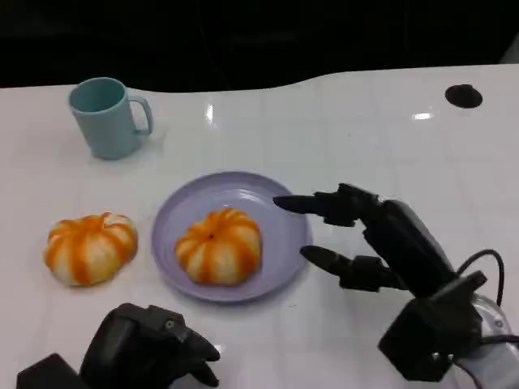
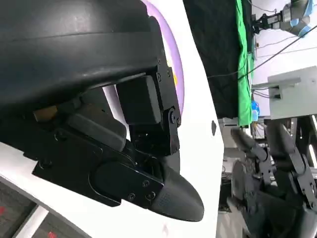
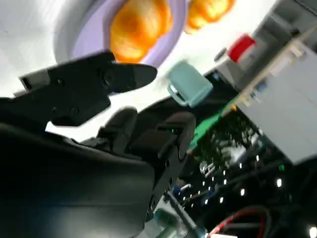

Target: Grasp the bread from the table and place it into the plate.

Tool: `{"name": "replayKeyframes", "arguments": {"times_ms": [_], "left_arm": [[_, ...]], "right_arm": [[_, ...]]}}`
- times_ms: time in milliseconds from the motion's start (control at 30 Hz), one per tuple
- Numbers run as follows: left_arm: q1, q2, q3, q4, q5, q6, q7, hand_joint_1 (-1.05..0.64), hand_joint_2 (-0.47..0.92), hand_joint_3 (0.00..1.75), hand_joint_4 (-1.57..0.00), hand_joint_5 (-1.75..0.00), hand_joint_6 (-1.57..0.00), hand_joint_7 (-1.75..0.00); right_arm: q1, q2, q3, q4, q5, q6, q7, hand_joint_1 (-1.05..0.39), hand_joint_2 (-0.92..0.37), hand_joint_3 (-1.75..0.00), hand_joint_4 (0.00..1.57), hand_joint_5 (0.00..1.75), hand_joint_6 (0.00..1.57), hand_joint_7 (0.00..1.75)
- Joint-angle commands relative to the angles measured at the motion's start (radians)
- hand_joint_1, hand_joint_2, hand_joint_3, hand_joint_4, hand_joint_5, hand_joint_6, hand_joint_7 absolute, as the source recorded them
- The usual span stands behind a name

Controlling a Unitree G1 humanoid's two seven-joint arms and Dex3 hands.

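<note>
Nearest to us, at the lower left of the head view, our left hand (image 1: 154,348) sits low over the white table (image 1: 365,121), its fingers curled in and nothing in them that we can see; its own wrist view shows the black shell and a fingertip with the edge of the plate (image 2: 174,64) just beyond. At the lower right our right hand (image 1: 357,239) reaches toward the plate's right rim, fingers spread apart and empty, one fingertip over the rim and another just beside it. The lavender plate (image 1: 276,243) lies in the middle of the table, and a round orange-and-white striped bread (image 1: 219,245) rests inside it, left of centre; the right wrist view shows the same bread (image 3: 138,27) on the plate (image 3: 81,39) past our fingers (image 3: 126,74). A second bread (image 1: 89,247) of the same kind lies on the bare table to the left of the plate, near it but apart. Farther back on the left stands a light blue mug (image 1: 108,117), upright, handle toward the right, well apart from the rest. At the far right edge we see a small dark round spot (image 1: 463,96) on the tabletop.
</note>
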Motion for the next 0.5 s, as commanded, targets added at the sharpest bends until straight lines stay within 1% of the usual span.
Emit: {"name": "replayKeyframes", "arguments": {"times_ms": [33, 67, 100, 167, 200, 267, 300, 333, 367, 433, 500], "left_arm": [[0.002, 0.011, 0.003, -0.005, 0.002, 0.012, 0.009, -1.05, 0.89, 0.0, -1.44, -0.69, -1.57, -0.27], [0.003, 0.011, 0.003, -0.006, 0.002, 0.011, 0.008, -1.05, 0.89, 0.0, -1.44, -0.68, -1.57, -0.27], [0.003, 0.011, 0.003, -0.005, 0.001, 0.009, 0.006, -1.05, 0.89, 0.0, -1.44, -0.68, -1.57, -0.27], [0.003, 0.011, 0.003, -0.003, 0.0, 0.005, 0.004, -1.05, 0.89, 0.0, -1.44, -0.68, -1.57, -0.27], [0.002, 0.01, 0.003, 0.001, 0.0, 0.0, 0.003, -1.05, 0.89, 0.0, -1.44, -0.68, -1.57, -0.26], [0.0, 0.009, 0.003, 0.004, -0.002, -0.003, 0.0, -1.05, 0.89, 0.0, -1.43, -0.68, -1.56, -0.26], [0.0, 0.008, 0.002, 0.003, -0.001, -0.003, 0.0, -1.05, 0.89, 0.0, -1.43, -0.68, -1.56, -0.26], [0.0, 0.007, 0.002, 0.002, 0.001, -0.002, 0.003, -1.05, 0.89, 0.0, -1.43, -0.68, -1.56, -0.26], [0.0, 0.007, 0.001, 0.001, 0.002, -0.002, 0.004, -1.05, 0.89, 0.0, -1.43, -0.68, -1.57, -0.26], [0.0, 0.006, 0.0, 0.0, 0.004, -0.004, 0.006, -1.05, 0.9, 0.0, -1.44, -0.68, -1.57, -0.26], [0.001, 0.006, -0.002, -0.001, 0.011, -0.006, 0.011, -1.05, 0.9, 0.0, -1.44, -0.68, -1.57, -0.26]], "right_arm": [[0.07, 0.0, -0.052, -0.046, 0.182, 0.009, 0.119, 0.01, -0.51, -1.09, 0.71, 1.0, 0.97, 0.3], [0.089, 0.001, -0.062, -0.071, 0.235, 0.031, 0.157, 0.01, -0.51, -1.1, 0.74, 1.03, 1.0, 0.33], [0.106, 0.001, -0.071, -0.093, 0.28, 0.049, 0.192, 0.0, -0.52, -1.11, 0.76, 1.11, 1.0, 0.43], [0.133, -0.002, -0.087, -0.134, 0.346, 0.084, 0.25, -0.02, -0.57, -1.05, 0.83, 1.24, 0.93, 0.74], [0.145, -0.008, -0.095, -0.152, 0.363, 0.096, 0.271, -0.02, -0.59, -1.04, 0.84, 1.26, 0.92, 0.81], [0.165, -0.017, -0.111, -0.179, 0.376, 0.112, 0.298, -0.03, -0.57, -1.05, 0.88, 1.4, 0.91, 0.94], [0.18, -0.022, -0.119, -0.193, 0.372, 0.117, 0.305, -0.03, -0.56, -1.07, 0.88, 1.44, 0.9, 0.98], [0.197, -0.029, -0.127, -0.209, 0.36, 0.122, 0.308, -0.04, -0.53, -1.11, 0.88, 1.54, 0.89, 1.07], [0.209, -0.033, -0.132, -0.222, 0.35, 0.126, 0.31, -0.05, -0.48, -1.19, 0.86, 1.66, 0.84, 1.25], [0.239, -0.043, -0.143, -0.249, 0.337, 0.141, 0.317, -0.07, -0.46, -1.23, 0.83, 1.73, 0.79, 1.4], [0.267, -0.053, -0.153, -0.277, 0.328, 0.159, 0.325, -0.08, -0.46, -1.23, 0.82, 1.74, 0.77, 1.45]]}}
